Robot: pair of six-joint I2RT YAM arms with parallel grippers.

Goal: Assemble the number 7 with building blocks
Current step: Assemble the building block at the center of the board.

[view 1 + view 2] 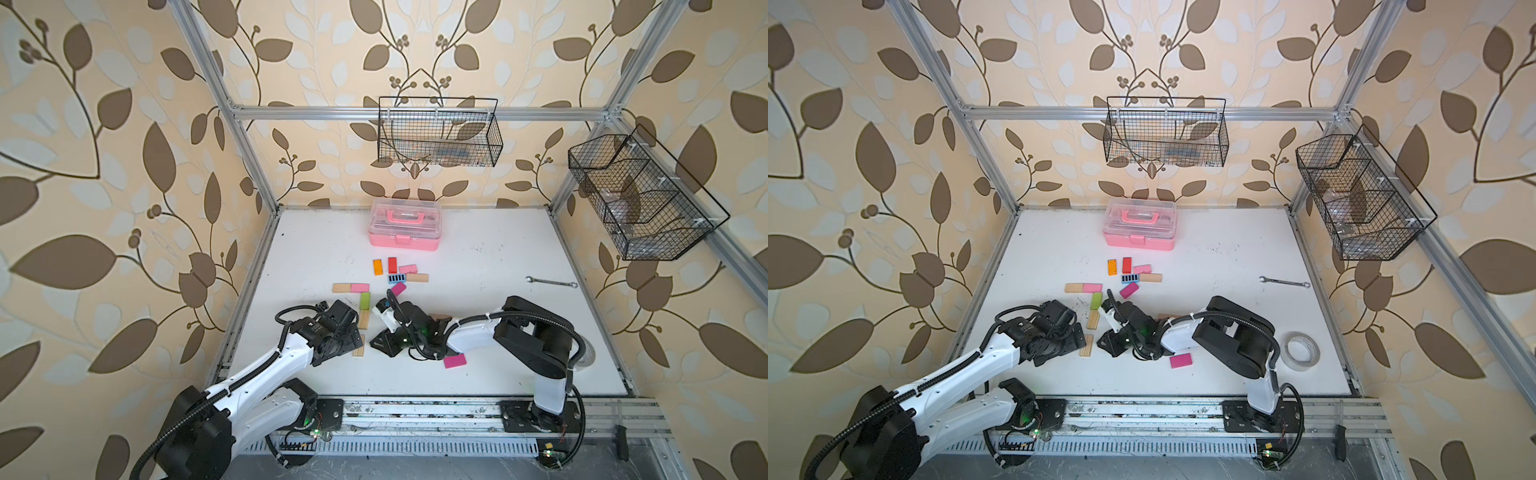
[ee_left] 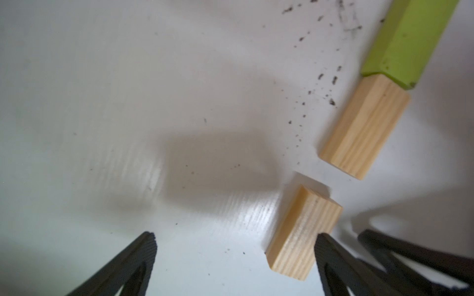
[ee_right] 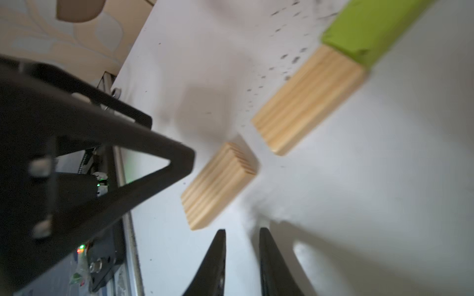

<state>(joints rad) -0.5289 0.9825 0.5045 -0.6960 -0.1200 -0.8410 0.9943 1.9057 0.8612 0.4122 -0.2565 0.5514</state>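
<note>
A wood-and-pink pair of building blocks lies end to end as a short bar. From its right end a lime green block and a wood block run toward the front, touching. A second wood block lies a small gap beyond them, slightly askew. My left gripper is open and low over the table, and that block sits just inside one finger. My right gripper hovers close beside the same block, its jaws parted only narrowly, with nothing between them.
Loose blocks in orange, red, pink, blue-striped, wood and magenta lie behind the bar. Another magenta block lies by the right arm. A pink case stands at the back, a wrench at the right, and a tape roll behind the right arm.
</note>
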